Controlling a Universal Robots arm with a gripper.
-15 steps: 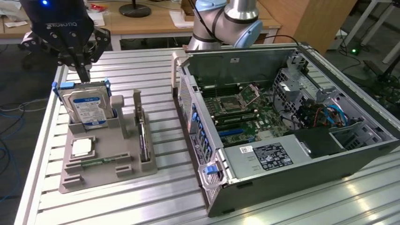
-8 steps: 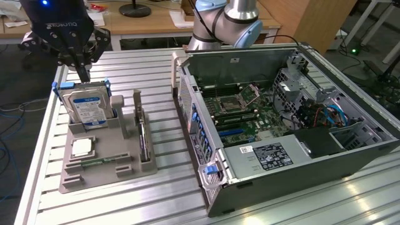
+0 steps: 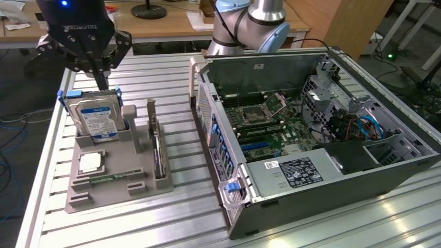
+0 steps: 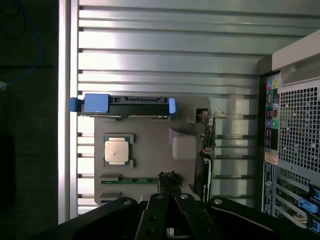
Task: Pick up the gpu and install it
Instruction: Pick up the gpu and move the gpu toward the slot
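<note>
Grey plastic forms the holder [image 3: 129,166] on the slatted metal desk [image 3: 331,227], and the gpu [image 3: 158,152] stands on its long edge in the narrow slot along the holder's side nearest the open computer case [image 3: 310,129]. By my reading the work is at the approach to the pick-up: nothing is lifted and the card sits fully in its slot. The end effector [image 3: 102,81] hangs above the holder near the top of the hard drive [image 3: 96,116], apart from the gpu, with its fingers clenched together on nothing. Taking the card would, I judge, call for a shift across toward the case side of the holder, for the fingers to part, and for a descent in line with the thin upper edge, so that the pads close on the card's two flat faces and not on the slot walls. Seen edge-on, the gpu is a thin, dark, flat card, about as long as the hard drive. In the wrist view the gpu [image 4: 206,150] shows as a slim dark strip with a pale metal bracket [image 4: 204,117] at one end. Little of its face can be made out, so connector detail is unclear. The processor chip [image 4: 118,149] lies flat in its own recess and the green memory stick [image 4: 131,180] stands on its long edge in its slot, apart from the card.
</note>
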